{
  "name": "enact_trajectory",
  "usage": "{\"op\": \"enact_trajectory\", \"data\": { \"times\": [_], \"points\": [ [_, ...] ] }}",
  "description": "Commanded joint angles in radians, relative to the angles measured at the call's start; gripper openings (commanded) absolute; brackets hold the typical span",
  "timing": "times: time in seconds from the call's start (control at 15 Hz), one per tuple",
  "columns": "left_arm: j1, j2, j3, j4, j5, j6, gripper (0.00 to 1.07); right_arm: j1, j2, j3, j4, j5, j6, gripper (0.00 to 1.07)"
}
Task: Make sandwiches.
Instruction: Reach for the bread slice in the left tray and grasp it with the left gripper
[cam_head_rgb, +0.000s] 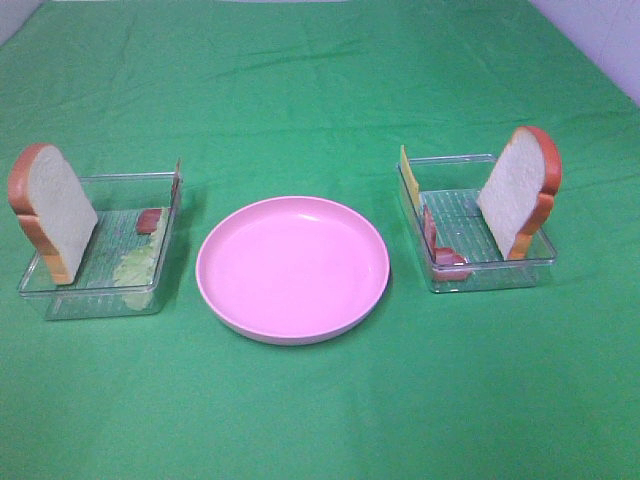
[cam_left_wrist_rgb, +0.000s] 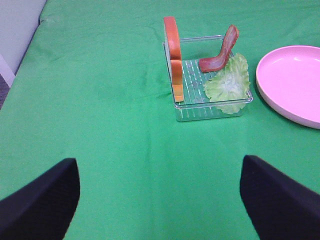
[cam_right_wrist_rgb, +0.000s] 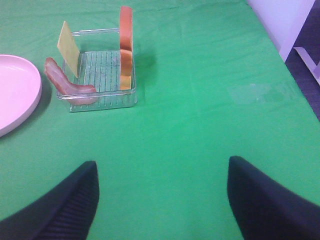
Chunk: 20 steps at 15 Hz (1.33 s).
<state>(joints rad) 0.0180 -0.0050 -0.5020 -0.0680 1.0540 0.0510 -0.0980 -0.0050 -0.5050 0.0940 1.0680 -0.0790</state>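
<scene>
Left gripper (cam_left_wrist_rgb: 157, 162): jaws wide, empty, over bare cloth (cam_head_rgb: 320, 420) on the near side, well short of its tray.
Left tray (cam_head_rgb: 60, 296): left bread (cam_head_rgb: 55, 210) on edge against the left wall; lettuce (cam_head_rgb: 135, 265) flat, near right; left bacon (cam_head_rgb: 150, 220) propped, far right.
Plate (cam_head_rgb: 292, 270): centre, bare, between the trays.
Right tray (cam_head_rgb: 500, 272): cheese (cam_head_rgb: 408, 178) upright, far left; right bacon (cam_head_rgb: 440, 250) near left; right bread (cam_head_rgb: 515, 190) on edge at the right.
Right gripper (cam_right_wrist_rgb: 161, 161): jaws wide, empty, near side.
Relation: each tray lies far of its own gripper, slightly plateward. Both breads show it their crust edge, long axis near-to-far.
</scene>
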Motion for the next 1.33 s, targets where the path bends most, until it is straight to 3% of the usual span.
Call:
{"op": "enact_trajectory", "data": {
  "times": [0.07, 0.53, 0.73, 1.0, 1.13, 1.2, 1.33],
  "points": [
    [0.004, -0.022, 0.003, -0.006, -0.009, 0.004, 0.83, -0.004, -0.009, -0.002, -0.003, -0.01, -0.004, 0.69],
    [0.004, -0.018, 0.003, -0.006, -0.01, 0.004, 0.83, -0.004, -0.009, -0.002, -0.003, -0.01, -0.004, 0.69],
    [0.004, 0.057, -0.029, -0.011, -0.088, 0.004, 0.83, -0.004, -0.009, -0.002, -0.003, -0.01, -0.004, 0.69],
    [0.004, 0.311, -0.064, -0.049, -0.23, 0.004, 0.83, -0.004, -0.009, -0.002, -0.003, -0.01, -0.004, 0.69],
    [0.004, 0.562, -0.141, -0.054, -0.285, 0.004, 0.83, -0.004, -0.009, -0.002, -0.003, -0.01, -0.004, 0.69],
    [0.004, 0.609, -0.162, -0.054, -0.285, 0.004, 0.83, -0.004, -0.009, -0.002, -0.003, -0.01, -0.004, 0.69],
    [0.004, 0.847, -0.277, -0.056, -0.271, 0.004, 0.83, -0.004, -0.009, -0.002, -0.003, -0.01, -0.004, 0.69]
  ]
}}
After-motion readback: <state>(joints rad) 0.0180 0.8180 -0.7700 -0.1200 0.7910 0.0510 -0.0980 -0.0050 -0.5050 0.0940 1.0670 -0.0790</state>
